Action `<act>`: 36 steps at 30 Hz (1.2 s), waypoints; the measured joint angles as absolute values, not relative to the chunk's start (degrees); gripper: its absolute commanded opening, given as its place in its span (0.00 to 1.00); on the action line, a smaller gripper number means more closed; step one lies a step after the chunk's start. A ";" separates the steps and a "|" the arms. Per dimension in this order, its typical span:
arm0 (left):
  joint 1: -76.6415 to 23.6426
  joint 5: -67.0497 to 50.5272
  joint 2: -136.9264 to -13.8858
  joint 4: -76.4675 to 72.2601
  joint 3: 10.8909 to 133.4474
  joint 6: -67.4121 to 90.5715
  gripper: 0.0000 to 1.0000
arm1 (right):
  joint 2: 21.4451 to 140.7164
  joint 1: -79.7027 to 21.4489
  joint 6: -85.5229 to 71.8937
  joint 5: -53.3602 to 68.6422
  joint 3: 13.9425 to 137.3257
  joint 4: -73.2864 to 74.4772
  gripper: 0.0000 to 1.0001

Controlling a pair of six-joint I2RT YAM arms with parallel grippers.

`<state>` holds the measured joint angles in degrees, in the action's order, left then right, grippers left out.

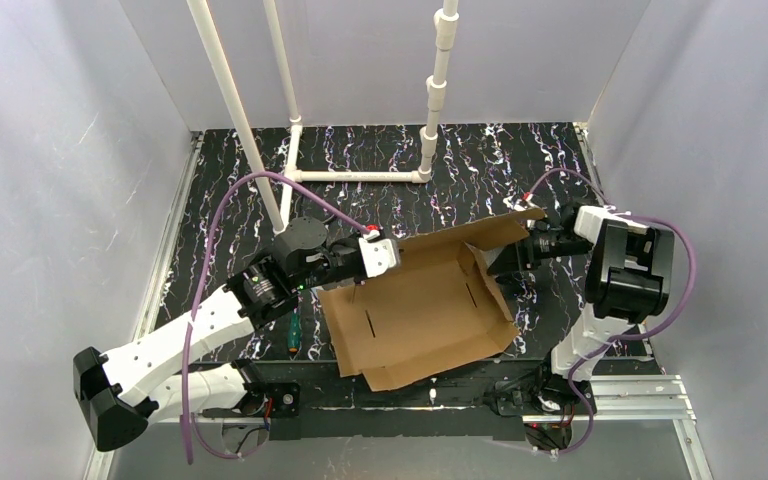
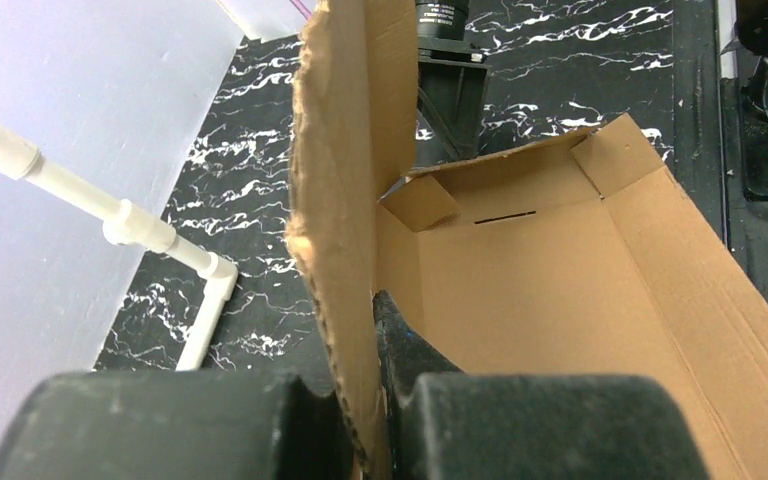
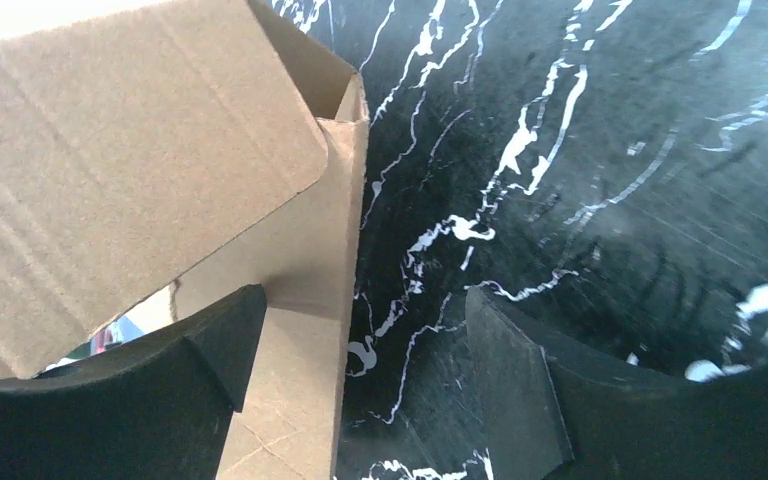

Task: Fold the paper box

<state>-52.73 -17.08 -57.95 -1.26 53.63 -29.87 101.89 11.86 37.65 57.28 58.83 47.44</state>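
Note:
The paper box [image 1: 420,310] is a brown cardboard sheet lying mid-table, its back wall and right end flap raised. My left gripper [image 1: 385,252] is shut on the left end of that back wall. In the left wrist view the wall [image 2: 340,200] stands upright, pinched between the fingers [image 2: 400,350]. My right gripper [image 1: 532,243] is at the wall's right end, open. In the right wrist view its jaws [image 3: 360,350] stand wide apart. The edge of a cardboard flap [image 3: 300,290] lies between them, close to the left finger [image 3: 210,350], with a gap to the right finger.
A white pipe frame [image 1: 360,175] stands on the black marbled table at the back. A small tool with an orange and green handle [image 1: 292,335] lies left of the box. Grey walls close in both sides. A metal rail [image 1: 630,395] runs at the front right.

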 measured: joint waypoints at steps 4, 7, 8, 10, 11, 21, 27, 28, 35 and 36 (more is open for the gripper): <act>-52.73 -15.46 -57.95 -1.56 52.86 -28.93 0.00 | 103.22 9.02 37.95 57.39 58.89 48.18 0.83; -52.73 -13.47 -57.41 -3.11 52.10 -27.94 0.00 | 105.43 8.08 41.43 59.53 60.45 52.14 0.98; -52.73 -13.06 -57.12 -3.49 51.64 -27.77 0.00 | 106.45 7.99 42.87 60.31 61.06 53.76 0.98; -52.73 -11.86 -56.64 -5.41 50.48 -27.16 0.00 | 109.01 7.97 47.57 61.89 62.67 58.81 0.98; -52.73 -11.51 -56.62 -5.93 50.26 -27.11 0.00 | 109.97 7.97 49.43 62.41 63.31 60.77 0.98; -52.75 -6.92 -58.59 -8.25 51.51 -28.05 0.00 | 91.24 11.73 32.75 56.29 57.12 39.99 0.98; -52.77 -3.33 -58.61 -8.36 51.48 -24.49 0.00 | 72.64 8.75 35.29 50.04 51.83 28.86 0.98; -52.77 -2.87 -58.61 -8.38 51.48 -23.73 0.00 | 70.46 7.64 36.12 49.21 51.00 27.88 0.98; -52.80 -1.83 -58.50 -8.49 51.46 -20.32 0.00 | 65.34 -0.78 36.34 37.28 42.65 17.78 0.88; -52.80 -1.80 -58.50 -8.49 51.46 -19.84 0.00 | 66.24 -1.50 36.38 35.90 42.19 16.21 0.85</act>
<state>-52.80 -1.80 -58.50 -8.49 51.46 -19.84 66.24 -1.50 36.38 35.90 42.19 16.21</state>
